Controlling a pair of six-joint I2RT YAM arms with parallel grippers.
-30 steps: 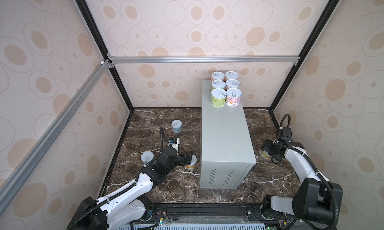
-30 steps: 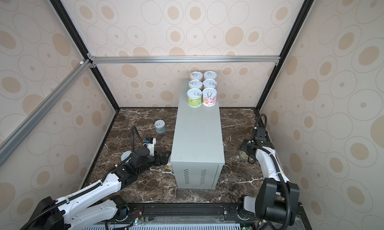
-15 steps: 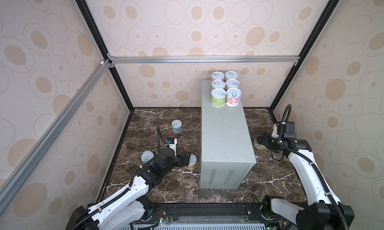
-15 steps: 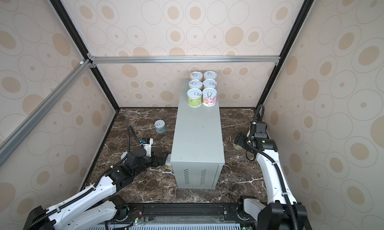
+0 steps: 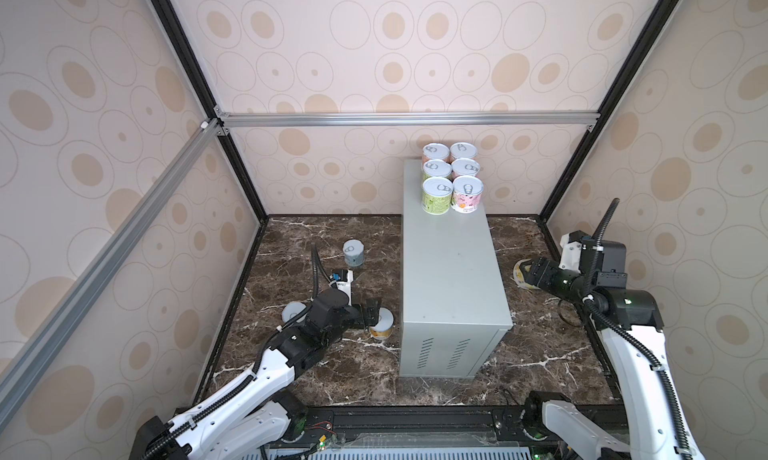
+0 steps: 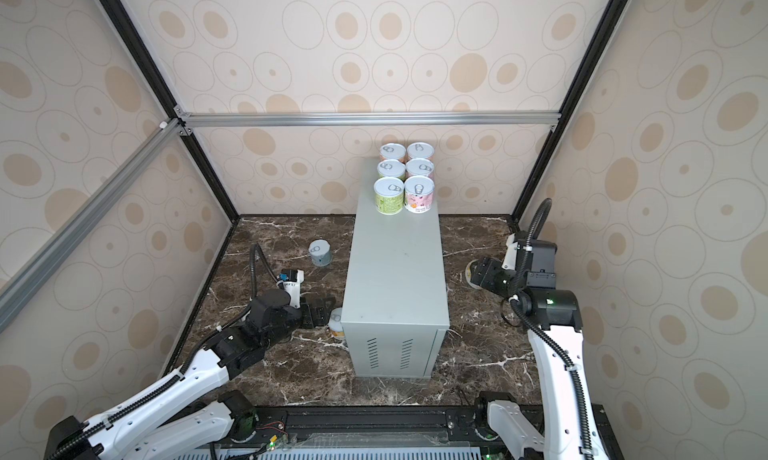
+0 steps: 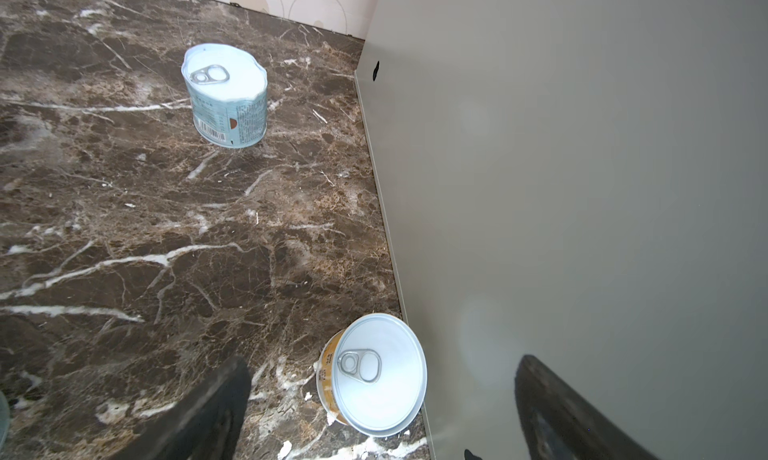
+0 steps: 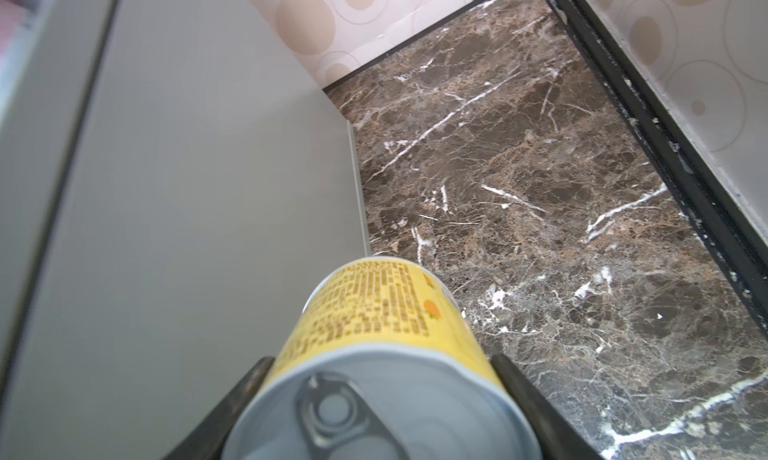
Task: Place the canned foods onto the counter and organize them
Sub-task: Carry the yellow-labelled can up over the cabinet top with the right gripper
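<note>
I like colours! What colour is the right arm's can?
The can is yellow; see right wrist view.

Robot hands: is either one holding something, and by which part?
The right hand grips a yellow-labelled cylindrical metal can with a silvery pull-tab lid by its curved sides, near the lid end. The left hand is open, holding nothing.

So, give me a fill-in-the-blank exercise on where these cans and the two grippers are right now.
The counter carries ___ cans. The held can in the right gripper has a ___ label. At the orange can, the left gripper has its jaws ___.
Missing words: six; yellow; open.
</note>
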